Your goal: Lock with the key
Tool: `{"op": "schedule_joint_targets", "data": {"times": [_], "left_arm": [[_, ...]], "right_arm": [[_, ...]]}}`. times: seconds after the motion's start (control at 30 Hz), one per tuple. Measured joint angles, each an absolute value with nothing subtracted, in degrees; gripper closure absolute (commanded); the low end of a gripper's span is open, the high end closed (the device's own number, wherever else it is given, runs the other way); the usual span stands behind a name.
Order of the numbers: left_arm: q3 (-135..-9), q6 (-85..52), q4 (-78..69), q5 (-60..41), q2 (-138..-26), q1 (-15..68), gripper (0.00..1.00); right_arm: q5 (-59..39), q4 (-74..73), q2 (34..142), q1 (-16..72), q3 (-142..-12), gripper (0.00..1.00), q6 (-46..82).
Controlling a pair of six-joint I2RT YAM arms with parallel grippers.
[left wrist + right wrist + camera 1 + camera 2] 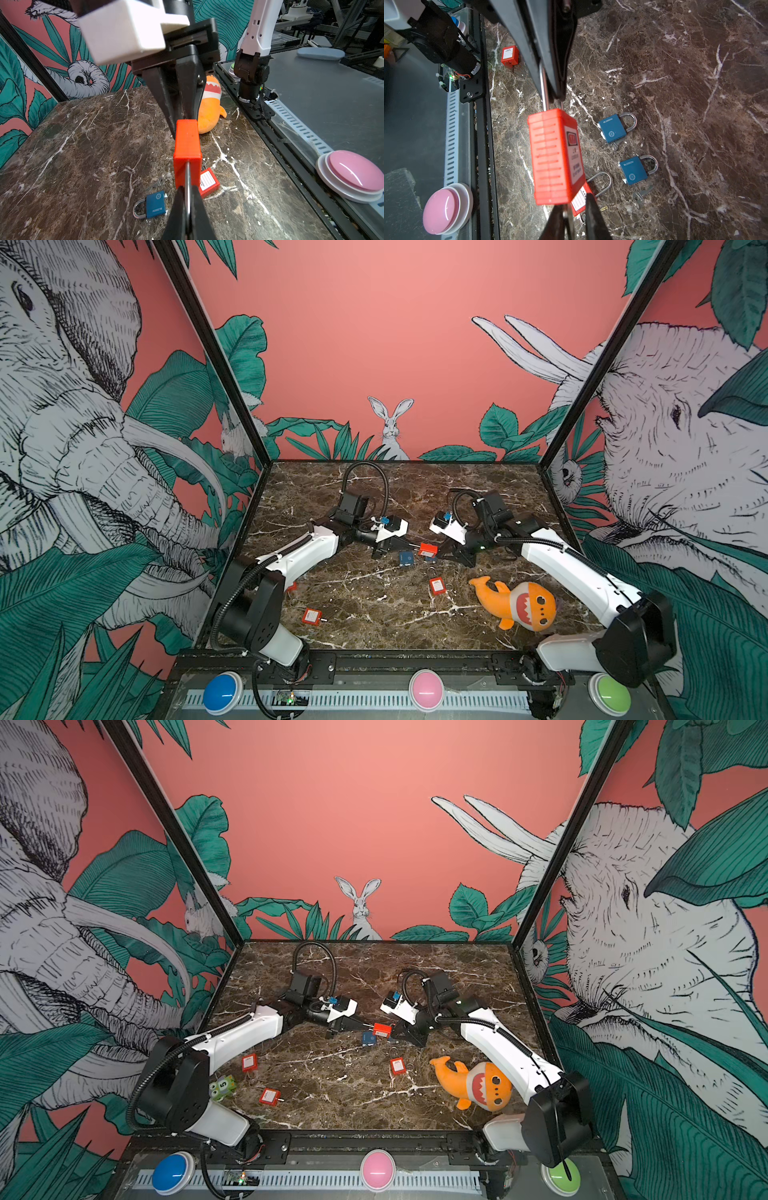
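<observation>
**A:** What is the left gripper doing?

**B:** Its jaws are pressing tight together on the steel shackle of the red padlock. It is carrying that lock clear of the marble table.

**A:** And where is the padlock sitting relative to the right gripper?

**B:** It is hanging straight ahead of that gripper's fingertips, with its flat bottom end facing them. The body is spanning the space between the two grippers, and the shackle end is pointing toward the left one.

**A:** Is the right gripper gripping anything?

**B:** Its fingers are standing close together with a narrow gap showing between them. A thin silvery piece is sitting in that gap at the lock's end. I cannot tell whether the fingers are pinching it, or whether it is the key.

**A:** What is lying under the tools?

**B:** A second red padlock with a white label is lying flat on the table beneath the right gripper's fingertips, its shackle closed. Off to one side of the grippers, a blue padlock and another blue padlock are lying near each other. A small key is touching the bottom of the first, and a loose key is lying just beside the other.

**A:** Anything behind the right gripper?

**B:** An orange shark plush is lying back along the right arm, toward its base and well apart from the fingertips.
</observation>
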State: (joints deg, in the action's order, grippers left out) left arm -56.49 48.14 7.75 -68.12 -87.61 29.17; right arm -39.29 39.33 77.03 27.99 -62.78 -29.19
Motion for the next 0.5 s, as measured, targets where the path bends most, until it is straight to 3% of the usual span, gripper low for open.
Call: {"op": "schedule_joint_targets", "data": {"times": [0.17,0.5], "left_arm": [[-56.51,48.05,7.86,-68.31,-87.74,29.17,1.0],[-58.39,50.09,12.12,-69.89,-89.6,29.21,1.0]], "right_arm": [[-39.13,38.35,75.13,28.38,-60.8,0.99,-32.16],[-37.04,35.31,71.5,28.69,-57.06,1.0,-36.23]]}}
